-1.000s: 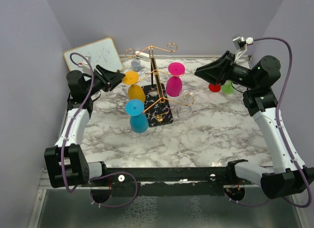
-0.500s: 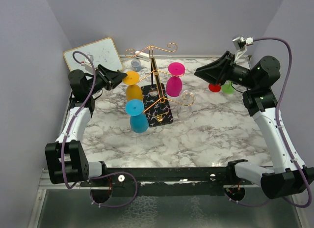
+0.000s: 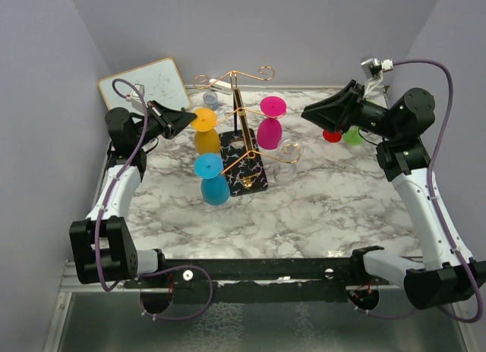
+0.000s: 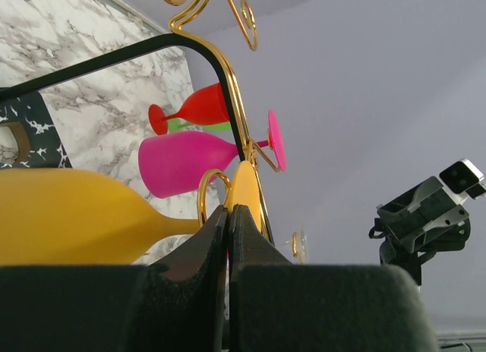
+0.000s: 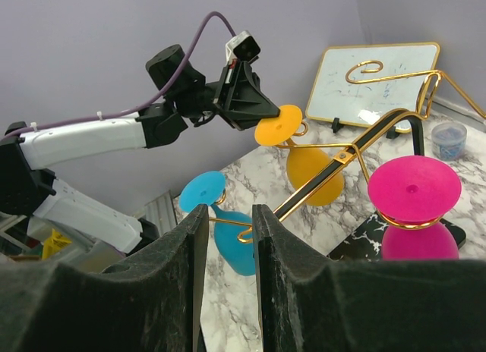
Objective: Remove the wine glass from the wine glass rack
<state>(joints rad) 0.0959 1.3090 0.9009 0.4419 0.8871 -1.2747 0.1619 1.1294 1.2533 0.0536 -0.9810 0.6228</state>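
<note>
The wine glass rack [image 3: 237, 102] is a gold wire stand on a black veined base [image 3: 254, 181]. A yellow wine glass [image 3: 207, 143] hangs upside down from its left arm, foot [image 3: 202, 119] uppermost. My left gripper [image 3: 187, 118] is shut on the rim of that foot; in the left wrist view the yellow disc [image 4: 247, 194] sits pinched between the closed fingers [image 4: 205, 242]. A blue glass [image 3: 215, 189], a pink glass [image 3: 269, 132] and a clear glass [image 3: 288, 151] also hang there. My right gripper [image 3: 307, 111] hovers open to the rack's right, holding nothing.
A red glass [image 3: 332, 135] and a green glass [image 3: 352, 135] stand on the marble table behind the right gripper. A small whiteboard [image 3: 152, 83] leans at the back left, with a small clear cup [image 3: 210, 100] behind the rack.
My left gripper has edged right to the yellow glass's foot and closed on it. The right arm has stayed where it was.
</note>
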